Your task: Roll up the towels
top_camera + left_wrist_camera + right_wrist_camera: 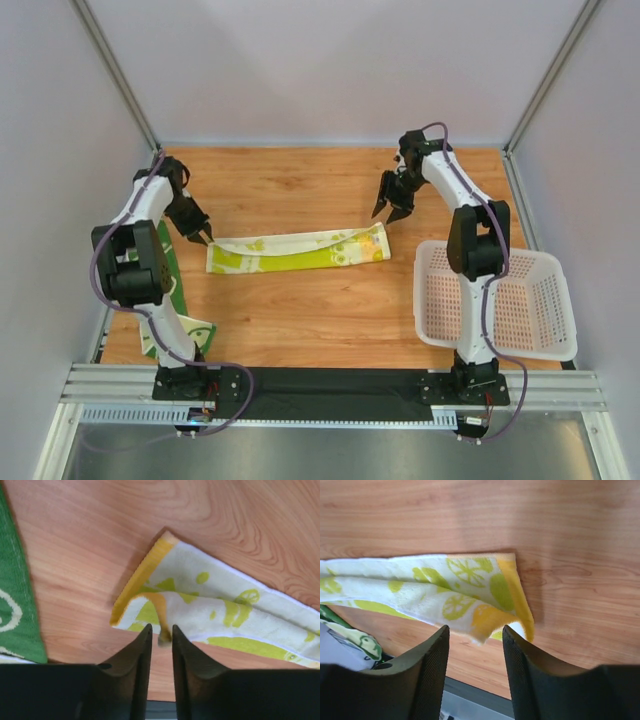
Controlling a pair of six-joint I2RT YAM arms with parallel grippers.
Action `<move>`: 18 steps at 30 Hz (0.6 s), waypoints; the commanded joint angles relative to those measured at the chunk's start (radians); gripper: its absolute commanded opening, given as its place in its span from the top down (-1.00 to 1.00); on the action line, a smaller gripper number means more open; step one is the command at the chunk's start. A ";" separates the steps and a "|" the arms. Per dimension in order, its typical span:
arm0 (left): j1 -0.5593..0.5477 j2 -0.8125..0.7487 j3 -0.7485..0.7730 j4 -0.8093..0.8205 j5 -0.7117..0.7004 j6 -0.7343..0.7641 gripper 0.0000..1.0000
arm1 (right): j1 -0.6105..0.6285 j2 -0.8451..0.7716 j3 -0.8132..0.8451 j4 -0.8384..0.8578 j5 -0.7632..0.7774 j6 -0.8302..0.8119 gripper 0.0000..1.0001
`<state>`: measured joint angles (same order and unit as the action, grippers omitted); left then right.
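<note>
Lying as a long strip with its upper corners still raised, the yellow towel [300, 250] looks light, thin and limp; best pinched at its right end. Both hover empty: left gripper [161, 632] barely parted, right gripper [475, 635] wider.

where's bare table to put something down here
Widest bare table: the far band between the yellow towel and the back wall. Also the near band between that towel, the basket and the arm bases. Crowded: the left edge, where the green towel lies under the left arm.
</note>
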<state>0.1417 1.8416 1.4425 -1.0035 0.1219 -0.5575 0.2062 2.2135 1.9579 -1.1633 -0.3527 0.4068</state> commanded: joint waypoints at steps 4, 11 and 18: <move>0.097 0.157 0.144 -0.066 0.217 -0.067 0.31 | -0.106 0.135 0.229 -0.075 -0.112 0.087 0.01; 0.127 0.127 0.130 -0.012 0.202 -0.107 0.20 | -0.126 0.160 0.346 -0.098 -0.104 0.089 -0.07; 0.127 -0.079 -0.025 0.031 0.045 -0.050 0.10 | -0.065 -0.070 0.053 0.048 -0.017 0.018 -0.07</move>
<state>0.2668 1.8866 1.4605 -0.9874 0.2363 -0.6296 0.0933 2.2822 2.0811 -1.1732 -0.4019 0.4614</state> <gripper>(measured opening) 0.444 0.532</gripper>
